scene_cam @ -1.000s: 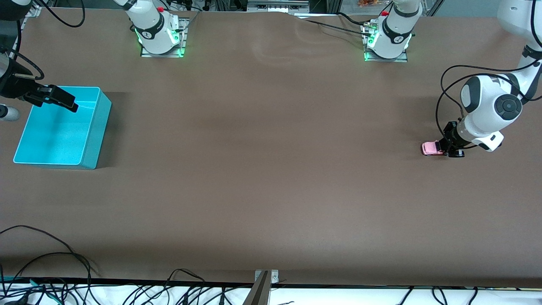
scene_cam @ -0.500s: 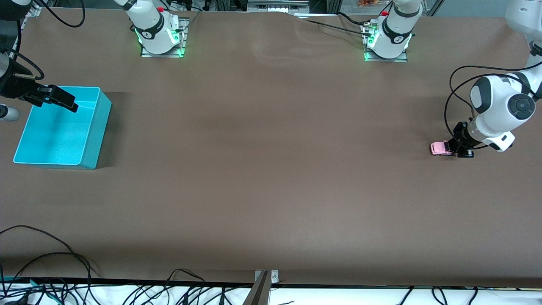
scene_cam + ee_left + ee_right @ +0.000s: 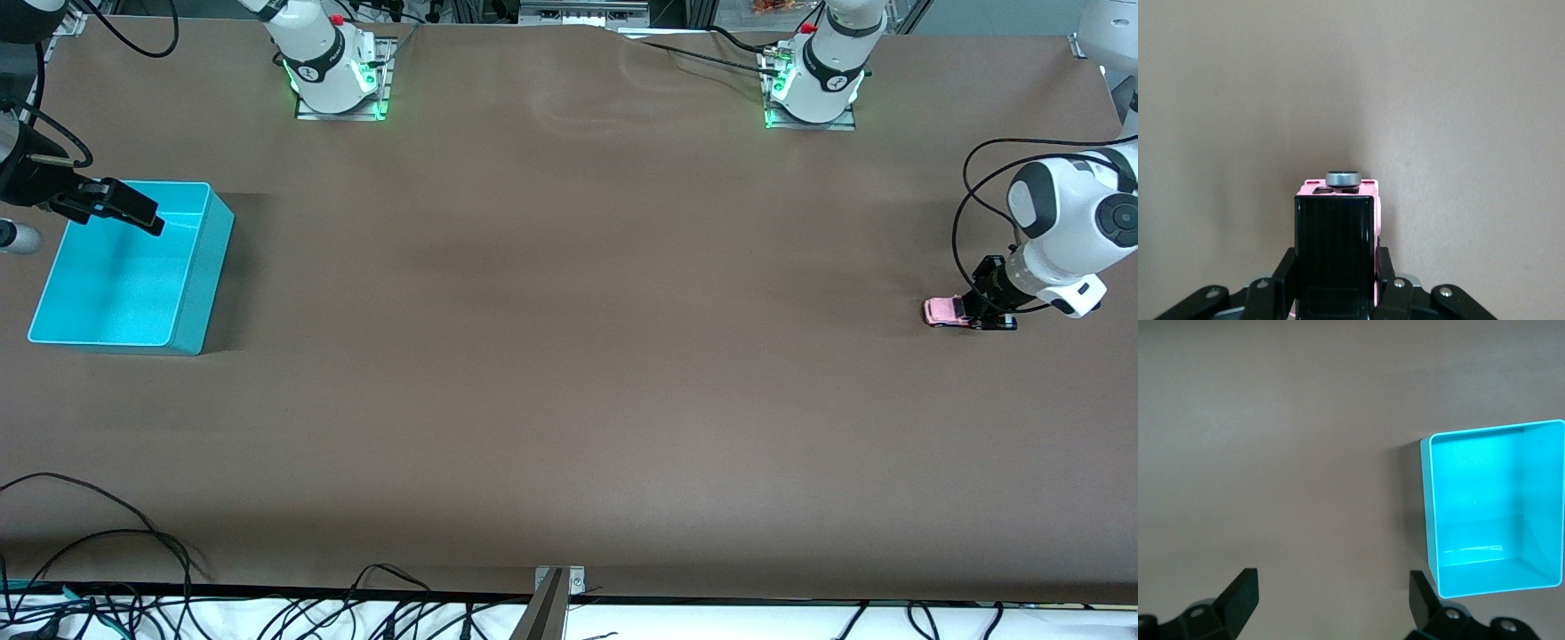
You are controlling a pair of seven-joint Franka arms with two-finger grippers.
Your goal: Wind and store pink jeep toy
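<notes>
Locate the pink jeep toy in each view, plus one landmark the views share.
Front view: pink jeep toy on the table at the left arm's end, gripped by the left gripper.
Left wrist view: pink jeep toy low in the middle, black roof showing, between the fingers.
Right wrist view: not in it; only the turquoise bin.
Shared landmark: the brown table.

No text, label, brand, number or sign can be read anywhere in these views. The small round marks on the arms' bases are too small to make out.
</notes>
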